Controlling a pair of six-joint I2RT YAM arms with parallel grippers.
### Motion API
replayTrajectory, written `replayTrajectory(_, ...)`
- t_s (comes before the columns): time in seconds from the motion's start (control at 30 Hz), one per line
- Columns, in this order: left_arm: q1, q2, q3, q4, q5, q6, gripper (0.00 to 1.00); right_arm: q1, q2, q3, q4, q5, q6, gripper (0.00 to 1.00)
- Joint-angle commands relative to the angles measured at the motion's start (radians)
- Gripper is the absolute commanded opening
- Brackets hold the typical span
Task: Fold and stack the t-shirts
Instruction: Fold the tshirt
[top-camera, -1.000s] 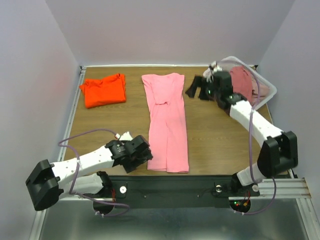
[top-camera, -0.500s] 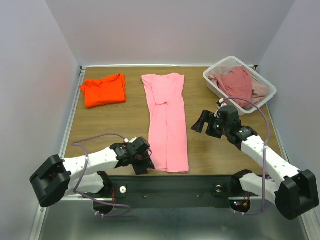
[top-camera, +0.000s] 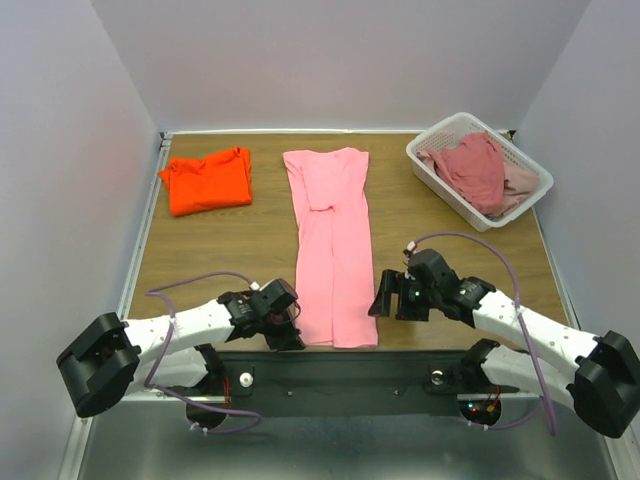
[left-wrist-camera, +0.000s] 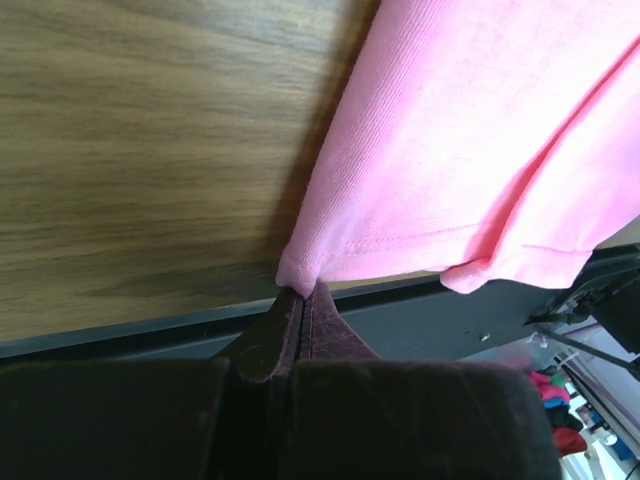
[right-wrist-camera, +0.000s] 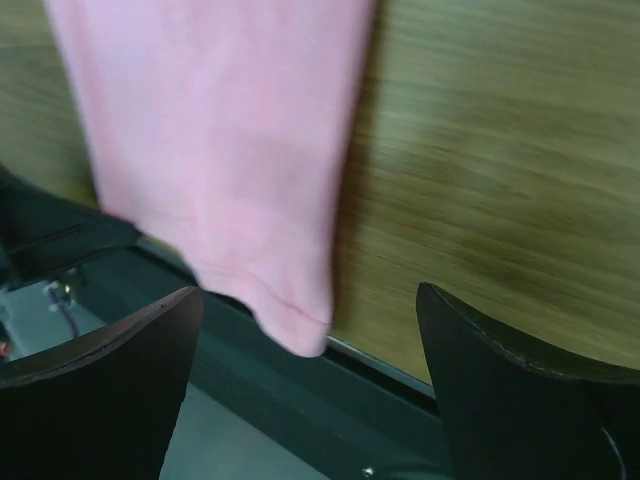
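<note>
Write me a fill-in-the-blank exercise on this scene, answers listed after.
The left end effector is ______ on the near hem corner of the long bubblegum-pink cotton t-shirt.
The right end effector stands ______ by that shirt's other near corner.
In the top view, the folded bright orange cotton t-shirt lies to the ______ of the pink one.
Answers: shut, open, left.

Pink t-shirt (top-camera: 333, 245): plain bubblegum pink throughout. Orange t-shirt (top-camera: 208, 180): plain bright orange. Basket (top-camera: 428, 158): white, slatted. Inside it, dusty rose t-shirt (top-camera: 475, 168) and pale pink t-shirt (top-camera: 520, 180), both plain. Bench (top-camera: 230, 250): brown wood grain. Left claw (left-wrist-camera: 300, 296) and right claw (right-wrist-camera: 308, 292): black.
</note>
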Motion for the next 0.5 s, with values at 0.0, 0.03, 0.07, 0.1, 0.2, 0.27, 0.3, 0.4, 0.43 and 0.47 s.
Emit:
replayTrajectory(0.0, -0.017, -0.024, -0.035, -0.071, 0.0, -0.009, 0.0, 0.045, -0.012, -0.054, -0.03, -0.022, 0.084, 0.91)
replayTrajectory(0.03, -0.022, -0.027, -0.035, -0.065, 0.001, -0.008, 0.0, 0.054, -0.001, -0.071, -0.022, -0.027, 0.09, 0.9)
replayTrajectory(0.07, -0.023, -0.024, -0.035, -0.062, 0.003, -0.008, 0.0, 0.065, 0.004, -0.077, -0.015, -0.033, 0.098, 0.89)
replayTrajectory(0.1, -0.026, -0.022, -0.034, -0.057, 0.004, -0.008, 0.0, 0.086, 0.005, -0.085, -0.003, -0.042, 0.107, 0.86)
replayTrajectory(0.2, -0.045, -0.005, -0.031, -0.031, 0.015, -0.008, 0.0, 0.128, 0.02, -0.097, 0.051, -0.073, 0.132, 0.84)
replayTrajectory(0.27, -0.06, -0.001, -0.031, -0.02, 0.012, -0.018, 0.0, 0.138, 0.042, -0.108, 0.065, -0.09, 0.132, 0.84)
replayTrajectory(0.3, -0.065, 0.001, -0.029, -0.017, 0.008, -0.02, 0.0, 0.147, 0.048, -0.115, 0.073, -0.098, 0.132, 0.83)
replayTrajectory(0.4, -0.071, -0.005, -0.029, -0.01, 0.001, -0.029, 0.0, 0.155, 0.06, -0.143, 0.093, -0.107, 0.152, 0.71)
replayTrajectory(0.43, -0.072, -0.008, -0.031, -0.01, -0.002, -0.029, 0.0, 0.157, 0.06, -0.148, 0.094, -0.105, 0.155, 0.65)
replayTrajectory(0.47, -0.072, -0.011, -0.031, -0.01, -0.005, -0.031, 0.0, 0.158, 0.057, -0.149, 0.096, -0.098, 0.156, 0.6)
